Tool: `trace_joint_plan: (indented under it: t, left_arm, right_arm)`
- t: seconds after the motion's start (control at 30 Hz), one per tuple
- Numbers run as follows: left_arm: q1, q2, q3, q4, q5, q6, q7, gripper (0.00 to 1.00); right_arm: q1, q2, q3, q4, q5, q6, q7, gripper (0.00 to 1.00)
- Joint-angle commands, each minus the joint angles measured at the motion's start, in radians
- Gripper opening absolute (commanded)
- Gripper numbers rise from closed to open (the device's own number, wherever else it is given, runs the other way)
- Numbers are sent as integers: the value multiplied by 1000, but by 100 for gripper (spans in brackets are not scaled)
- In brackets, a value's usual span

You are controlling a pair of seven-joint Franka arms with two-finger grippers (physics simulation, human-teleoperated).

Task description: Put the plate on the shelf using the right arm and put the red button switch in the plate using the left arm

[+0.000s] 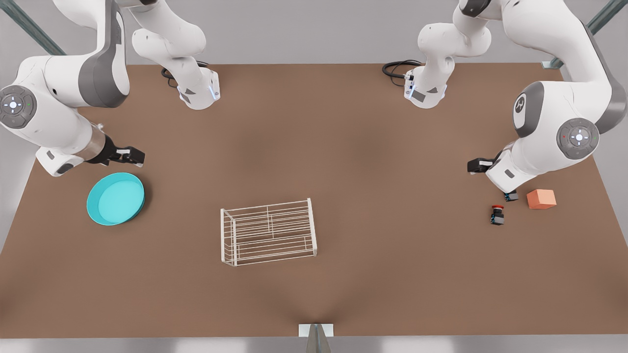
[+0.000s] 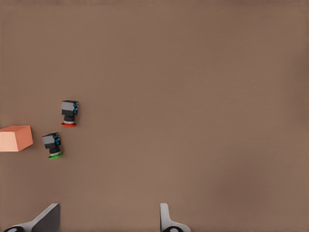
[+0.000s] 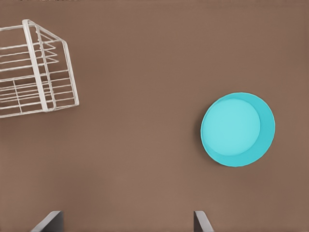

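**Inspector:** While neither claw grips anything, the job stands at its first step. The plate (image 1: 116, 198) lies flat on the desk (image 1: 343, 147) at the front view's left, well apart from the shelf (image 1: 269, 231), which sits near the middle. The right claw (image 1: 128, 156) hangs just beside the plate's far edge, touching nothing; in the right wrist view its fingers (image 3: 48, 221) stand spread.

**Clerk:** And the other arm?

**Inspector:** The left claw (image 1: 476, 165) waits at the front view's right, fingertips (image 2: 46, 218) likewise parted and empty. The red button switch (image 1: 497, 214) lies near it on the desk, beside the green-capped switch (image 1: 510, 195) and the orange block (image 1: 541, 199).

**Clerk:** What does the next move call for?

**Inspector:** In my judgement, the right claw must drop over the plate's raised rim and pinch it there (a shallow dish offers no other hold), then carry it level to the shelf.

**Clerk:** Materials?

**Inspector:** Plate: smooth, round, teal, paler inside. Shelf: thin white wire bars, open frame, so the plate could rock on it. Switch: tiny boxy black body, round red cap; easily mistaken for its green twin. Desk: plain matte brown.
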State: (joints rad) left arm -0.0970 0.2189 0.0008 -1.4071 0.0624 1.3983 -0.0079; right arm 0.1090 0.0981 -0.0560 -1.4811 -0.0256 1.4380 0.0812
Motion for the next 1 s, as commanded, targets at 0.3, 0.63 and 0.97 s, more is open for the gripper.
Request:
trace_joint_plan:
  t: [0.3, 0.63, 0.97]
  left_arm:
    - [39, 77, 48, -3, 5, 168, 115, 100]
    - [51, 74, 42, -7, -4, 162, 109, 100]
    - [46, 73, 42, -7, -4, 156, 109, 100]
  right_arm:
    - [-453, 406, -2, 41, 7, 237, -664, 100]
    - [-618, 600, -2, 36, 9, 545, -1091, 100]
    - [-663, 621, 1, -114, 164, 685, -1103, 100]
